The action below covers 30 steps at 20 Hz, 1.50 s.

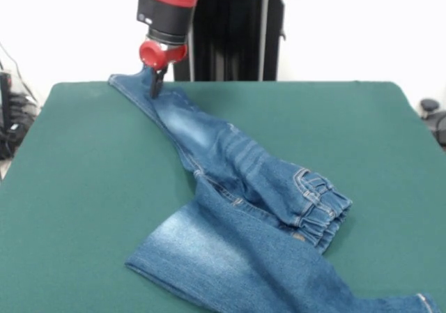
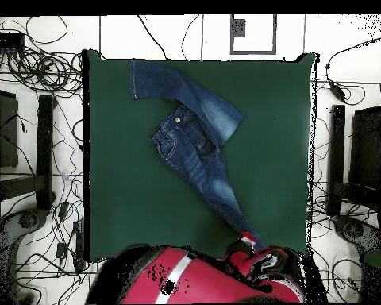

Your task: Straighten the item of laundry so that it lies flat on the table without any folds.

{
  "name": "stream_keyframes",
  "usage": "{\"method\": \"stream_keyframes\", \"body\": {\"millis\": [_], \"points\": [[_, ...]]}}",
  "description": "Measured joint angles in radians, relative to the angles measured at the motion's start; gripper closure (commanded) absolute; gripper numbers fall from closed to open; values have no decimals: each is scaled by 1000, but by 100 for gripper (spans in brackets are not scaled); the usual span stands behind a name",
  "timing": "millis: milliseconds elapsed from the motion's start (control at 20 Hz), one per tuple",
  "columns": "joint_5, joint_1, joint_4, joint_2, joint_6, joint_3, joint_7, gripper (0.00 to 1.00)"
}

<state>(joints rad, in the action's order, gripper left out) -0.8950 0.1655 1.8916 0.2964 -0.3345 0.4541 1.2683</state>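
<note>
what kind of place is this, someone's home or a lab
Most likely a robotics lab, not a home: a red arm on a pedestal works over a green-topped table, and tangled cables cover the floor around it.

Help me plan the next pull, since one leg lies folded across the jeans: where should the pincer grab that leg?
Probably at the hem of the folded leg on the jeans, coming straight down from above. That free edge lies flat on the table, so pulling it outward should unfold the crease at the crotch.

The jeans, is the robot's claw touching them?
Touching. The front view shows the gripper right on the jeans' leg end, with no gap.
</note>
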Motion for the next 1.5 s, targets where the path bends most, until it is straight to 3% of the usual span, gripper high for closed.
{"method": "stream_keyframes", "body": {"millis": [200, 250, 400, 850, 1500], "points": [[-39, 41, -1, 19, 0, -20, 0, 100], [-52, 55, -1, 29, 2, -29, 0, 0], [-52, 64, 0, 35, 8, -36, 0, 0], [-124, 194, 11, 126, 191, -171, 0, 0], [-133, 386, 70, 247, 425, -352, 0, 0]]}}
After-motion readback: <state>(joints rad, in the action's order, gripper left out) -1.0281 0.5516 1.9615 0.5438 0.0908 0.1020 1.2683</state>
